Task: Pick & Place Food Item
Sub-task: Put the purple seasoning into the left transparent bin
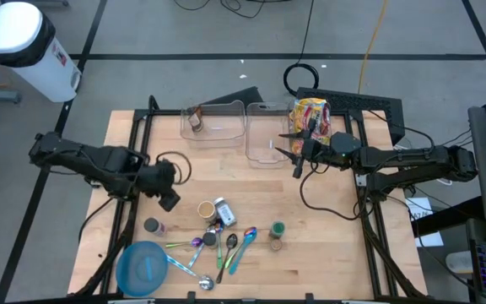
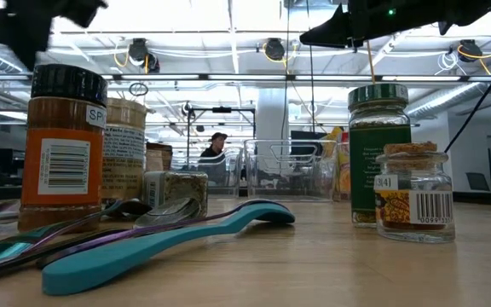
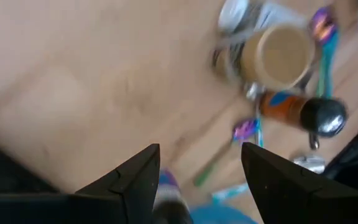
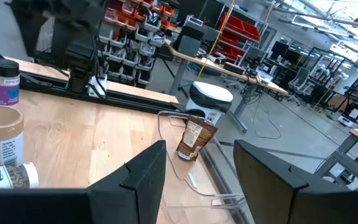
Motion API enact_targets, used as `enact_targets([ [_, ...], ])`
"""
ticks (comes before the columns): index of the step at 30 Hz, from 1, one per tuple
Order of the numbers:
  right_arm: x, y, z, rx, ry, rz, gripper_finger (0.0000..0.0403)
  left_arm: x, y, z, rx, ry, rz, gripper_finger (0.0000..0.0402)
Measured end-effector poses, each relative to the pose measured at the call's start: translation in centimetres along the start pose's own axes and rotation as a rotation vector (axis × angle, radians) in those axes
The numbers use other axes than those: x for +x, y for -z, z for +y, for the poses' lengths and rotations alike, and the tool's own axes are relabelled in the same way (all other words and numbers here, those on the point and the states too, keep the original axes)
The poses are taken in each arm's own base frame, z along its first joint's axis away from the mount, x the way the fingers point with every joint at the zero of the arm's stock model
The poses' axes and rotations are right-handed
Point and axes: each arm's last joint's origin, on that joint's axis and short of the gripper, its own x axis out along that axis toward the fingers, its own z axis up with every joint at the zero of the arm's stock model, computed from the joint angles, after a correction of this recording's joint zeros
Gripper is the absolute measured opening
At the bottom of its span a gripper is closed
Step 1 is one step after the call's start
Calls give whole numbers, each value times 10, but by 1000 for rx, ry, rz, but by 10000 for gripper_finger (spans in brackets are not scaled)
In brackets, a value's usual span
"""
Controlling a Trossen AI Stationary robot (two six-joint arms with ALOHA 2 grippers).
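Foreground, low view: teal spoon (image 2: 160, 243) flat on the table (image 1: 336, 253), handle toward the lens, among other spoons.
Jars: orange spice jar (image 2: 62, 145) to one side, green-lidded jar (image 2: 378, 153) and small cork-topped jar (image 2: 416, 192) to the other, all upright.
Elsewhere on table: blue bowl (image 1: 142, 268) at the near left corner; tan-lidded jar (image 1: 207, 209) just beside a tipped shaker.
Bins: two clear bins (image 1: 270, 135) at the far edge; left one holding a small brown pouch (image 4: 194, 140), right one apparently bare.
Food item: yellow-red snack bag (image 1: 310, 116), just beyond the right bin, near the right arm; taken as the task's thing, though uncertain.
Left gripper (image 3: 201, 180): above bare wood near the jar cluster, fingers parted, grasping nothing.
Right gripper (image 4: 197, 180): raised over the right bin's edge, close to the snack bag, fingers parted, nothing between them.
Stage, judged: no food item grasped yet.
Risk: crinkly bag likely to slip or fold in a shallow pinch.
Risk: right fingers liable to clip the bin wall on descent, shifting the bin.
Risk: left arm's sweep near crowded jars likely to topple one.
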Motion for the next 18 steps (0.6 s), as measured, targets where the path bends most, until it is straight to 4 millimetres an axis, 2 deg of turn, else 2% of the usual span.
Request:
enact_targets([
  [8,0,0,0,18,-2,2,183,19,25,-16,-88,-61,126,235],
  [14,0,1,1,44,-5,8,183,31,42,-20,-169,-211,224,234],
  [18,0,2,1,45,-9,21,183,37,51,-19,-236,-331,230,234],
])
